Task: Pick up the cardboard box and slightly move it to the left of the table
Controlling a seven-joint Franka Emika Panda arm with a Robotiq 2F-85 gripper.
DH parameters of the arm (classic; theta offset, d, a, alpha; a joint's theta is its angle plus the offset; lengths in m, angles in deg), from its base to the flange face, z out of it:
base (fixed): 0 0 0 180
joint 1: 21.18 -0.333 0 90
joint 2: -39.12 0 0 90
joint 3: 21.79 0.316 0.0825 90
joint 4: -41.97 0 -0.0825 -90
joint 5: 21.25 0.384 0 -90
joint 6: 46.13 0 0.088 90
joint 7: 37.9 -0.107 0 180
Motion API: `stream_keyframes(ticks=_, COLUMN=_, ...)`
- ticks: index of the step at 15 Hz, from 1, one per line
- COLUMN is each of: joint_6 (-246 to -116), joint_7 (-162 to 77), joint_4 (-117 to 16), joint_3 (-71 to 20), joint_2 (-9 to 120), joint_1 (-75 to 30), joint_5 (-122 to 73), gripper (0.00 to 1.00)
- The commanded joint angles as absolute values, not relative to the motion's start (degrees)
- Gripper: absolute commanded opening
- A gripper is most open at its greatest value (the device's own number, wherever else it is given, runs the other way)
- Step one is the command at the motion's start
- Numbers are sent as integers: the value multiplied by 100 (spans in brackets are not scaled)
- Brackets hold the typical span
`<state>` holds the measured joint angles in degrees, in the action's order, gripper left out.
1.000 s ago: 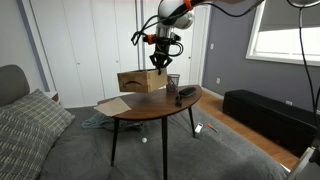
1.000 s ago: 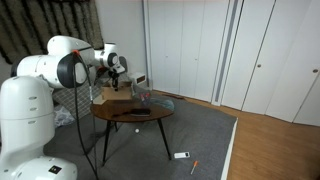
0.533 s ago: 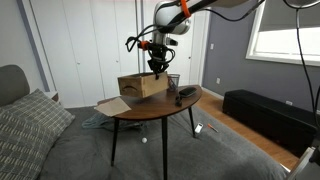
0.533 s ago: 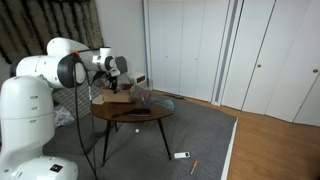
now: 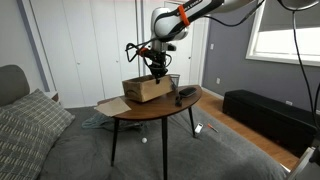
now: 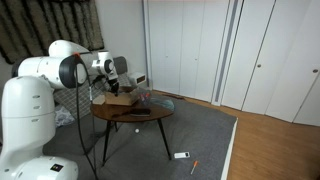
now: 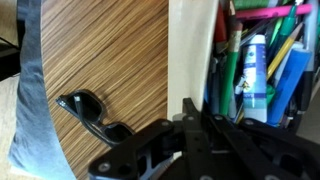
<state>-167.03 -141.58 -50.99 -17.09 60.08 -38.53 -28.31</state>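
Observation:
The cardboard box [image 5: 146,88] is brown, with a separate flat piece of cardboard beside it. It sits low at the far side of the oval wooden table [image 5: 160,109]; I cannot tell whether it touches the top. My gripper [image 5: 158,68] comes from above and is shut on the box's wall. In the wrist view the gripper [image 7: 196,112] pinches the pale box wall [image 7: 190,45], with colourful pens and markers [image 7: 255,60] inside. The box [image 6: 118,99], gripper [image 6: 118,83] and table [image 6: 140,115] also show in both exterior views.
Dark sunglasses [image 7: 95,115] lie on the wood beside the box, also in an exterior view [image 5: 186,95]. A low black bench [image 5: 265,110] stands by the window. A grey cushion [image 5: 25,125] is near the table. Small items lie on the floor [image 6: 181,155].
My gripper has come down with the box in it, bringing the box from above the table to the tabletop's level. The separate flat piece of cardboard still lies by the table's edge.

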Motion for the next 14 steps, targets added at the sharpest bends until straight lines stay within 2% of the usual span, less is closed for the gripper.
stream_keyframes(ticks=1, joint_6=-16810, joint_7=-14627, joint_4=-5092, joint_3=-1787, joint_2=5893, joint_1=-3960, joint_5=-3054, gripper=2)
stream_keyframes(ticks=12, joint_6=-16791, joint_7=-14800, joint_4=-5013, joint_3=-1746, joint_2=6118, joint_1=-3884, joint_5=-2930, gripper=2)
stream_keyframes(ticks=13, joint_6=-16803, joint_7=-14750, joint_4=-5021, joint_3=-1735, joint_2=6120, joint_1=-3869, joint_5=-2907, gripper=32)
stream_keyframes(ticks=14, joint_6=-16797, joint_7=-14726, joint_4=-5015, joint_3=-1733, joint_2=6126, joint_1=-3866, joint_5=-2904, gripper=34)
